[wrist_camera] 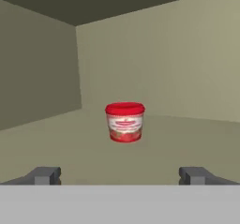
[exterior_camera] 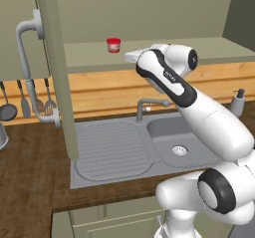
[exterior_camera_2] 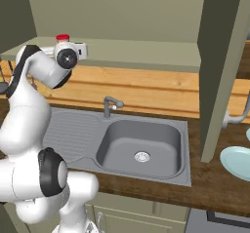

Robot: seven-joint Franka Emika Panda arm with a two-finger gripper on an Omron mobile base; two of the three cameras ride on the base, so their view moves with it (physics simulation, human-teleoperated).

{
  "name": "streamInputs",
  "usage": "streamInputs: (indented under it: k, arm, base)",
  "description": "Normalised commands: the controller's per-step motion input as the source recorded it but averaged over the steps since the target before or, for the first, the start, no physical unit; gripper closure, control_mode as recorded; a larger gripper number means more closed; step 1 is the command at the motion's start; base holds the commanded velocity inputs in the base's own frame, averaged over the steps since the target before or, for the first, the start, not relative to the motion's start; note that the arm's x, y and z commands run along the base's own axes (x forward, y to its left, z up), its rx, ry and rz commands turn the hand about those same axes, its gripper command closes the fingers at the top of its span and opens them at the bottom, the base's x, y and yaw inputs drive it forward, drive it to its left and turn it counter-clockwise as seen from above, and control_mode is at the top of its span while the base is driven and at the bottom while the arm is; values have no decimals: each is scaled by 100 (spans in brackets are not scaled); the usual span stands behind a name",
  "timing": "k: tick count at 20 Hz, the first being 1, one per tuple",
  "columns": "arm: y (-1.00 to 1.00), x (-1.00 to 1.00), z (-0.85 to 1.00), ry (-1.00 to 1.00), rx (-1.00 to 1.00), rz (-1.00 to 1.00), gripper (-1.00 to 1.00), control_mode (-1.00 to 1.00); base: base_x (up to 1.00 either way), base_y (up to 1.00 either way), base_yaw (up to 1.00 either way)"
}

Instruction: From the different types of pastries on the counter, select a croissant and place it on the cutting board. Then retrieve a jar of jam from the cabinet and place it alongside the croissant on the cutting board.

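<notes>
The jam jar (wrist_camera: 124, 122) stands upright on the cabinet shelf (wrist_camera: 70, 148), alone, well back toward the rear wall and above the sink (exterior_camera_2: 139, 144). The tool (wrist_camera: 119, 176) is level with the jar and short of it, its fingertips (wrist_camera: 44, 175) spread wide apart with nothing between them; the jar sits roughly centred in the gap as seen from the hand view. In the left base view the arm reaches up over the sink faucet (exterior_camera: 147, 105) into the open cabinet.

Judging from this, the reach for the jam is under way and the grasp is not yet made. The likely trouble is pushing in too far and nudging the jar backward or tipping it, since nothing braces it. A slightly off-centre approach could let one finger strike the red lid (wrist_camera: 124, 108). The open cabinet door (exterior_camera: 57, 72), left of the jar, could catch the arm on withdrawal.
</notes>
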Motion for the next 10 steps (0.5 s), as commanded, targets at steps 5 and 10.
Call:
streamInputs:
  k: [5,10]
  arm:
    - [7,38,6,5,-1,-1,-100,-100]
    - [40,10,2,0,-9,0,-100,-100]
  base:
    - [0,0,0]
    - [0,0,0]
